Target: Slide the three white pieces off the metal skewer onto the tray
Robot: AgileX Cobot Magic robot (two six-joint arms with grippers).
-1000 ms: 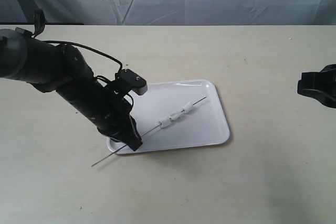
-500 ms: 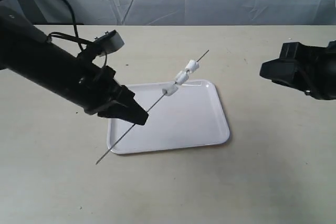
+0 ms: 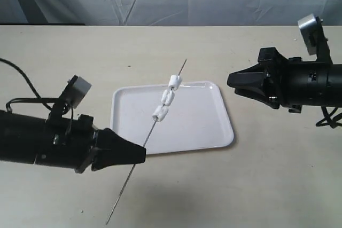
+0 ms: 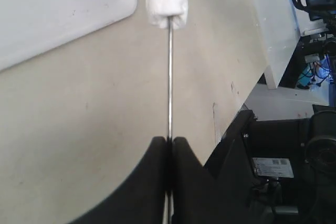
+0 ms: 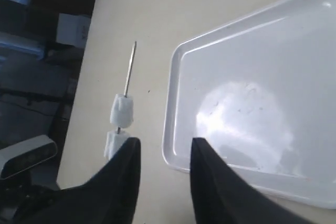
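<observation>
Between the two tools, the metal skewer (image 3: 150, 133) is held in the air, tilted upward away from the left tool (image 3: 140, 154). The left tool is closed on the rod part-way along, with a bare length trailing behind its tips. The three white pieces (image 3: 167, 98) are threaded well ahead of those tips, close together, with a short bare tip beyond the last one.

The right tool (image 3: 233, 84) is parted and holds nothing. It is pointed toward the pieces from the far side but is not touching them.

Step judged: skewer lifted and presented, stripping not yet begun. All three pieces are on the rod.

The tray (image 3: 227, 132) lies flat on the tabletop (image 3: 240, 185), below and between the tools. Nothing is seen in it.

Next move, as a judgement: the right tool is to be brought across to the rod behind the piece nearest the left tool, narrowed loosely round the rod, and drawn toward the free tip. In the right wrist view the pieces appear just outside the tray's rim, so whether they hang over the tray cannot be told. No shift of the skewer over the tray is probably called for first.
</observation>
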